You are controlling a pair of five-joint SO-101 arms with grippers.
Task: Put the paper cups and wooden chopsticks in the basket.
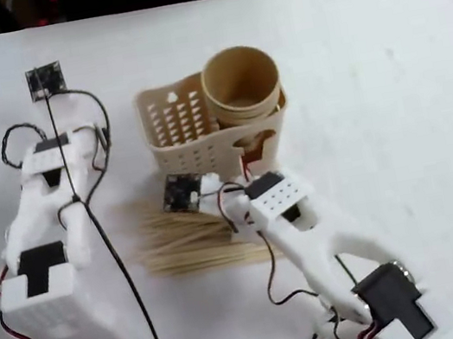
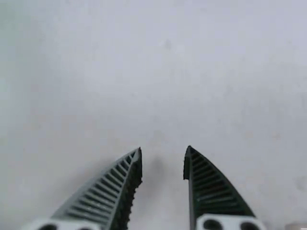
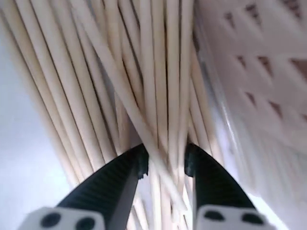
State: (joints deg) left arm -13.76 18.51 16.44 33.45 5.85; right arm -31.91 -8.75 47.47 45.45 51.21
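Two white arms (image 1: 45, 236), black servo blocks (image 1: 398, 297), black and red cables (image 1: 115, 252), dark ribbed claw fingers (image 2: 115, 191).

looks like a robotics lab or hobby test bench: a plain white surface (image 1: 405, 85) carries the left arm (image 1: 47, 245) and right arm (image 1: 308, 234), 2 white plastic builds with bare wires (image 1: 106, 243) and a circuit board (image 1: 45, 80) on each wrist.

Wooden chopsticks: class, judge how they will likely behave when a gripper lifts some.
The chopsticks look thin, straight and round, so they are probably stiff, light and apt to roll. Lying loose and crossed, some would likely slip from the right gripper.
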